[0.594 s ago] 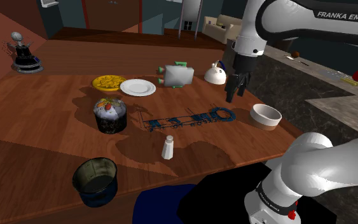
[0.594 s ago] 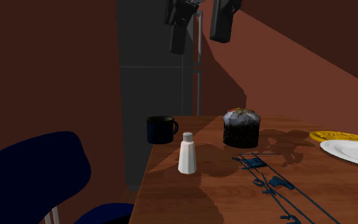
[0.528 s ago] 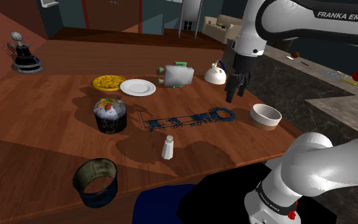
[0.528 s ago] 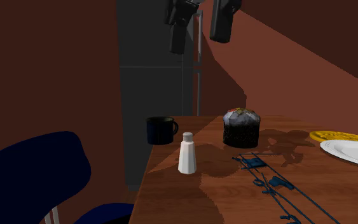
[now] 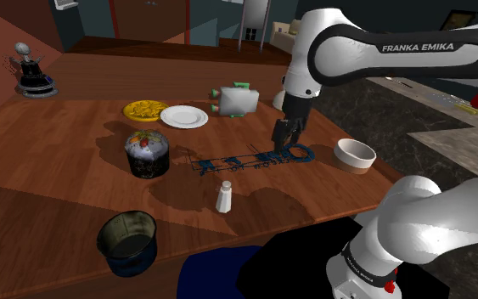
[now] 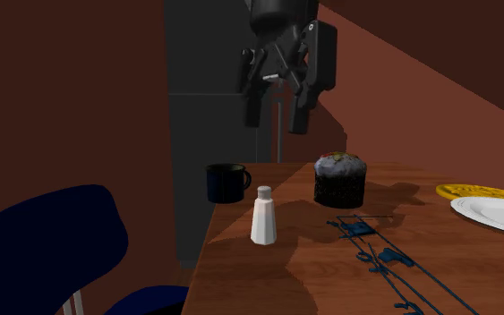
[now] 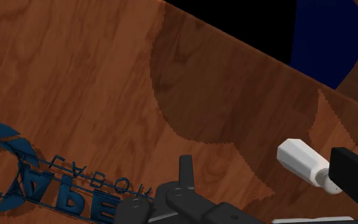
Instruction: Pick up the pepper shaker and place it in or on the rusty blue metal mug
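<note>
The white pepper shaker (image 5: 224, 196) stands upright near the front edge of the wooden table (image 5: 59, 170). It also appears in the second exterior view (image 6: 263, 216) and, in the wrist view, (image 7: 301, 161) beside one finger (image 7: 354, 178). The dark blue mug (image 5: 128, 243) sits at the front edge, to the shoulder view's left of the shaker; its handle shows in the second exterior view (image 6: 227, 183). My gripper (image 5: 286, 136) hangs open and empty above the blue wire rack, well above and behind the shaker (image 6: 275, 114).
A blue wire rack (image 5: 254, 159) lies behind the shaker. A dark round cake (image 5: 148, 155), a white plate (image 5: 184, 116), a yellow plate (image 5: 145, 110), a white padded thing (image 5: 235, 100) and a tan bowl (image 5: 355, 155) also stand on the table. A blue chair (image 6: 44, 242) stands at the table's front edge.
The arm has swung toward the shoulder view's left and come lower, from above the bowl's side to above the wire rack. The gripper stays open. Shaker and mug have not moved.
</note>
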Motion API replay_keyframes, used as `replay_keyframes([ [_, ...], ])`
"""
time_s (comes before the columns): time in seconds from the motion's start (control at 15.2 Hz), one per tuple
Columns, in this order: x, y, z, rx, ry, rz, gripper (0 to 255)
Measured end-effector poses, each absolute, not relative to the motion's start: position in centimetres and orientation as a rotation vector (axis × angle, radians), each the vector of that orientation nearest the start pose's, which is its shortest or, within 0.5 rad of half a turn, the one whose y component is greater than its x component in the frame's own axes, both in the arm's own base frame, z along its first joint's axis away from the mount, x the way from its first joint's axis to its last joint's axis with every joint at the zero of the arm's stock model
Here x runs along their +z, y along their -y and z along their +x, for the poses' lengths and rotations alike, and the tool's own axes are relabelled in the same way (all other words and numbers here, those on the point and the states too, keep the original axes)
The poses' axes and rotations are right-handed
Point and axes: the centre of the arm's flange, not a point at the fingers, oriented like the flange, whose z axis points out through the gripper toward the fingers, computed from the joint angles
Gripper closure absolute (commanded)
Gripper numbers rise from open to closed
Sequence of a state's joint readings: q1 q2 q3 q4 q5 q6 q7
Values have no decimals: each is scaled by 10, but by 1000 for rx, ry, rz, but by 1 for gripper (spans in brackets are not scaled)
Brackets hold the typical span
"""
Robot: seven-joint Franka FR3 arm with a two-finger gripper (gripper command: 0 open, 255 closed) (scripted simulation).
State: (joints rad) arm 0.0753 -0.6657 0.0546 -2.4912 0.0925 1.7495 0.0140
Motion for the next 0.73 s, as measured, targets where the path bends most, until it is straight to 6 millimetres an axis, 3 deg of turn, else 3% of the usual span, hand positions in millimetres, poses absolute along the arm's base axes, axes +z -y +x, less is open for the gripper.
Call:
replay_keyframes([
  [0.73,411,-152,389,65,245,-3047,0],
])
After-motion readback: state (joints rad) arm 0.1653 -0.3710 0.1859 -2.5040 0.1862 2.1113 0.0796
